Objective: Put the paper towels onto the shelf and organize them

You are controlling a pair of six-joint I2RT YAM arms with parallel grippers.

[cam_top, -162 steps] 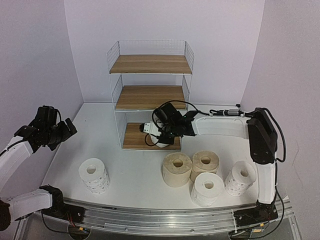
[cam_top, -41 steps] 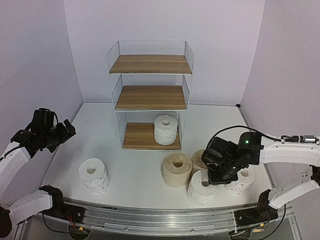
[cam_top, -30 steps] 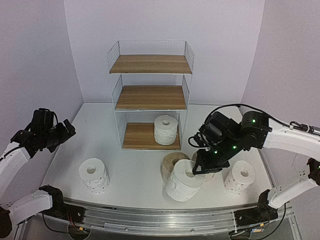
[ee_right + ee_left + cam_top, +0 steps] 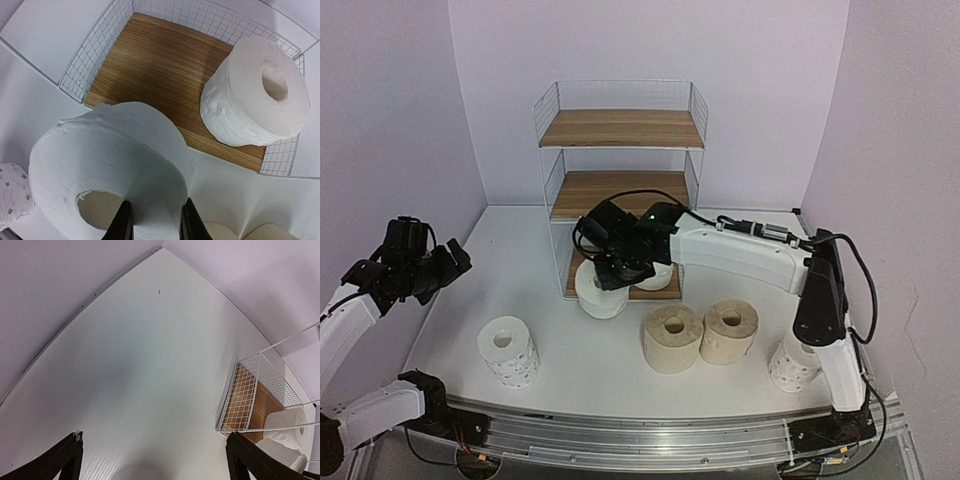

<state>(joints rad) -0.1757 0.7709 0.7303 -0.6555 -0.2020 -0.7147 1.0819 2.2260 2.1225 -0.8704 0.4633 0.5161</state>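
The shelf [image 4: 620, 128] stands at the back centre; its bottom board [image 4: 165, 80] holds one plain white roll [image 4: 657, 272] at the right, also seen in the right wrist view [image 4: 250, 97]. My right gripper [image 4: 620, 272] is shut on the wall of a second plain white roll [image 4: 600, 292], one finger in its core, holding it just in front of the bottom tier's left part [image 4: 110, 180]. Two beige rolls [image 4: 673, 338] [image 4: 730, 330] stand in front. A dotted roll [image 4: 508, 350] is front left, another [image 4: 792, 366] front right. My left gripper [image 4: 455, 258] is open and empty at far left.
The shelf's wire mesh side [image 4: 247, 400] and front rail [image 4: 75, 92] lie close to the held roll. The purple back and side walls [image 4: 400, 120] enclose the white table [image 4: 510, 260]. A metal rail [image 4: 640, 440] runs along the near edge.
My right gripper lifted the plain white roll from the front right and carried it left and back to the shelf's bottom tier front. The left arm has not moved.
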